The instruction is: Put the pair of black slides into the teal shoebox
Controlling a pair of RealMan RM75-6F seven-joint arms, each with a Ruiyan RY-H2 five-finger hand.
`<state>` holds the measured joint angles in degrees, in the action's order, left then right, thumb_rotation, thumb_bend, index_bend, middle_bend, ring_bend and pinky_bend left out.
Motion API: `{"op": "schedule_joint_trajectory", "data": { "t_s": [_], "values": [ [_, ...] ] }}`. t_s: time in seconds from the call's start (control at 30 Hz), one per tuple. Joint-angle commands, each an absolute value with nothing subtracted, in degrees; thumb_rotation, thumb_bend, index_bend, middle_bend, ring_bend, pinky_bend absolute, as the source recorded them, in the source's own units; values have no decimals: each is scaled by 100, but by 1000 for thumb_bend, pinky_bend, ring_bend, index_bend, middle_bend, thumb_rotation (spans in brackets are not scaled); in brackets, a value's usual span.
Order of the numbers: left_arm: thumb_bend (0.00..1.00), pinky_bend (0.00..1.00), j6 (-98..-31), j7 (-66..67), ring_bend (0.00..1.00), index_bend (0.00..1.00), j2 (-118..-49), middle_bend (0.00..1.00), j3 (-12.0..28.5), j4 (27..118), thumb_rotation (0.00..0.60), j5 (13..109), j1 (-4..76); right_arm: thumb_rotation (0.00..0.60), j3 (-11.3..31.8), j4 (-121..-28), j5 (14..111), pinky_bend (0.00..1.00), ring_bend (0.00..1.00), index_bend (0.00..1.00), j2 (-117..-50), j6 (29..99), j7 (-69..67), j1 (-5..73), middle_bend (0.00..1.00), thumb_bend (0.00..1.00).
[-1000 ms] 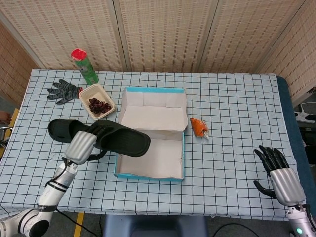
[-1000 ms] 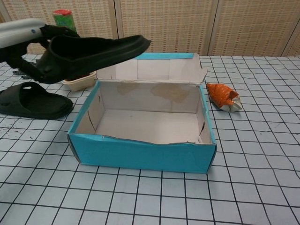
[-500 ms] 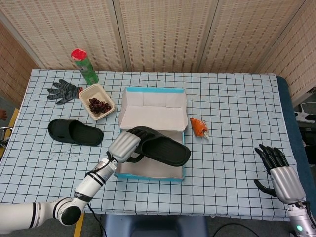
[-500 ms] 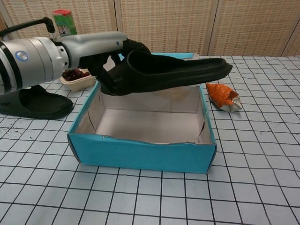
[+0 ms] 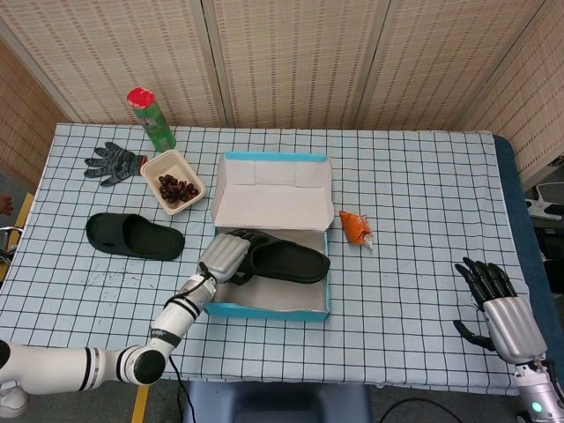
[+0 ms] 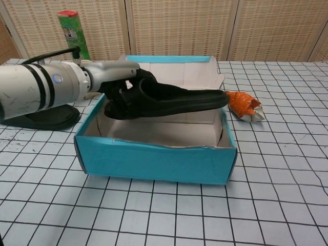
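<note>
Lower than half a second ago, the black slide (image 6: 169,100) held by the left hand (image 5: 226,257) now hovers over the teal shoebox (image 6: 154,161) at about the height of its rim. The hand grips the slide at its toe end, fingers wrapped around the strap area, and the sole runs crosswise over the box with its heel reaching the right wall. From the chest view the slide lies nearly level, about at the height of the rim; it does not touch the floor of the box. It is matte black, thick-soled and moulded in one piece, with a broad band over the foot.

Its mate, the second black slide (image 5: 134,236), lies flat on the table (image 5: 423,203), left of the shoebox and well apart from it. It has not moved. The shoebox is teal outside and pale cardboard inside, its lid flap standing open at the back.

The right hand (image 5: 498,308) rests near the front right corner of the table, fingers apart and holding nothing.

Behind the loose slide are a small tray of dark red fruit (image 5: 174,181), a grey glove (image 5: 113,163) and a green can with a red cap (image 5: 150,117). An orange crumpled wrapper (image 5: 354,227) lies just right of the box.
</note>
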<state>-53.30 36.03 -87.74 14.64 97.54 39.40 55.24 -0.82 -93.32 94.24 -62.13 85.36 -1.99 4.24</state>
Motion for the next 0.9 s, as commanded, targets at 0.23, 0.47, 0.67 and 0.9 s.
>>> {"op": "schedule_joint_trajectory", "data": {
  "t_s": [0.23, 0.47, 0.67, 0.9],
  "values": [
    [569, 788, -5682, 3851, 761, 453, -9170, 743, 1183, 9186, 600, 3818, 5694, 600, -109, -9351, 9423, 0, 0, 0, -6205, 8482, -186, 437, 0, 148],
    [558, 857, -5878, 4019, 815, 520, -9462, 829, 1089, 8783, 600, 3638, 5721, 600, -147, -9377, 9458, 0, 0, 0, -6192, 8442, -173, 449, 0, 148],
    [557, 883, -5862, 4480, 834, 543, -9663, 851, 879, 8583, 600, 3221, 5806, 600, -168, -9390, 9479, 0, 0, 0, -6198, 8431, -167, 452, 0, 148],
    [550, 884, -5846, 4765, 835, 542, -9889, 851, 737, 8460, 600, 3088, 5879, 600, -175, -9396, 9491, 0, 0, 0, -6202, 8433, -177, 454, 0, 148]
  ]
}}
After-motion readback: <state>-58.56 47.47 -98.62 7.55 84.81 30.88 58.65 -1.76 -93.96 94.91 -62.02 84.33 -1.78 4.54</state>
